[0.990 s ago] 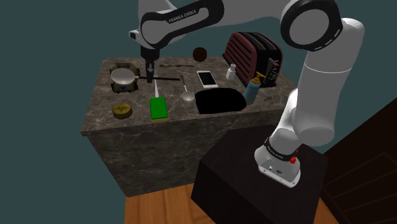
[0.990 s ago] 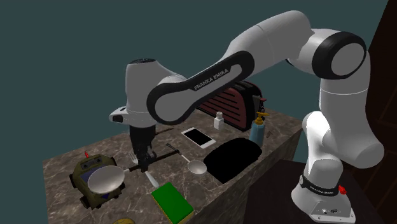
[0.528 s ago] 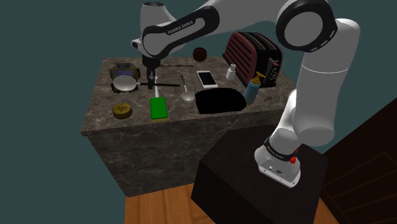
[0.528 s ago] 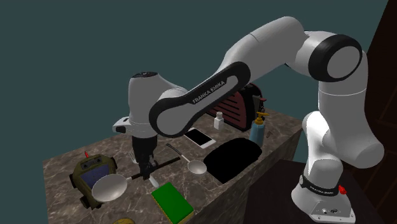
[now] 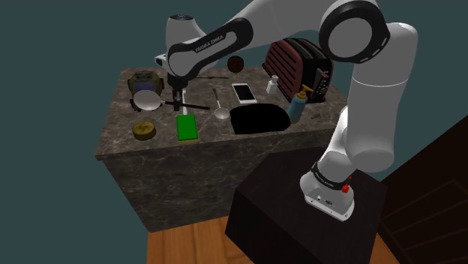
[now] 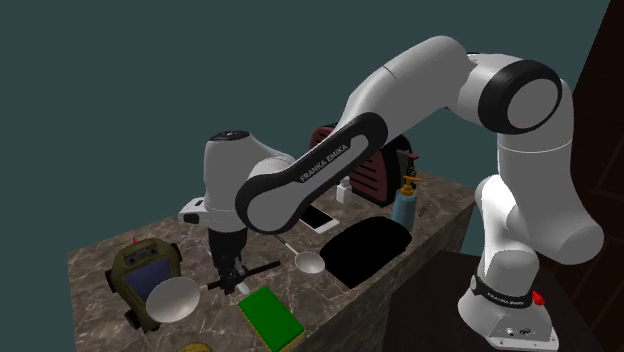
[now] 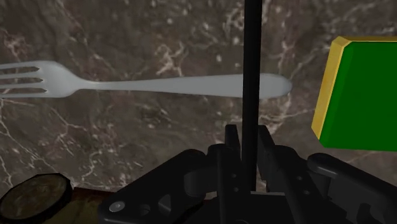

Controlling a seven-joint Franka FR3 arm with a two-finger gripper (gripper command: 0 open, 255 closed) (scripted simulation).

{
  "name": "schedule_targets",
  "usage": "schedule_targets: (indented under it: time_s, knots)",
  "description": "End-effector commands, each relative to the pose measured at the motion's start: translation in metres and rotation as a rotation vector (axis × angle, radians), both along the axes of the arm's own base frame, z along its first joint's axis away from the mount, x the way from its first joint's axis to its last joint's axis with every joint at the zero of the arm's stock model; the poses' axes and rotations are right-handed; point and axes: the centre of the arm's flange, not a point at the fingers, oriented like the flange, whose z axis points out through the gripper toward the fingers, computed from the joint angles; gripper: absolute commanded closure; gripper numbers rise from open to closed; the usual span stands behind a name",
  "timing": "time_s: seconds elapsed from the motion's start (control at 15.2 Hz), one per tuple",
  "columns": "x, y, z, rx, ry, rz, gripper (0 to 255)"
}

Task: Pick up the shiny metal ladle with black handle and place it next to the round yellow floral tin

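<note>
One claw (image 6: 232, 279) pinches the ladle (image 6: 172, 298) by its black handle, above the tabletop (image 5: 214, 128). Best carried level to the round yellow tin (image 5: 143, 130) and lowered beside it, missing the green sponge (image 5: 186, 127).

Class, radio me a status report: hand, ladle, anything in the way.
Hand shut on ladle, by its handle. Ladle held above counter, not yet beside tin. Fork and green sponge lie under the hand.

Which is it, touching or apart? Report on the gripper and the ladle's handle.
Touching. The wrist view shows the ladle's black handle clasped between the two fingers of the gripper, with no gap on either side.
</note>
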Motion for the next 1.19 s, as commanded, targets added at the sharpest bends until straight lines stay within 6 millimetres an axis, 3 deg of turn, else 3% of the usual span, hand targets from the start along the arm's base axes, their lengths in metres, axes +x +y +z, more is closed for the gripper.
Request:
schedule_targets:
  time_s: [0.0, 0.33, 0.4, 0.73, 0.99, 1.12]
  knots:
    - [0.001, -0.004, -0.008, -0.007, 0.011, -0.007, 255]
    - [0.001, -0.004, -0.008, -0.007, 0.011, -0.007, 255]
    - [0.000, -0.005, -0.008, -0.007, 0.010, -0.006, 0]
    - [0.001, -0.004, -0.008, -0.007, 0.011, -0.007, 0]
    - [-0.004, -0.009, 0.042, -0.007, 0.011, -0.007, 0]
    - [-0.004, -0.009, 0.042, -0.007, 0.011, -0.007, 0]
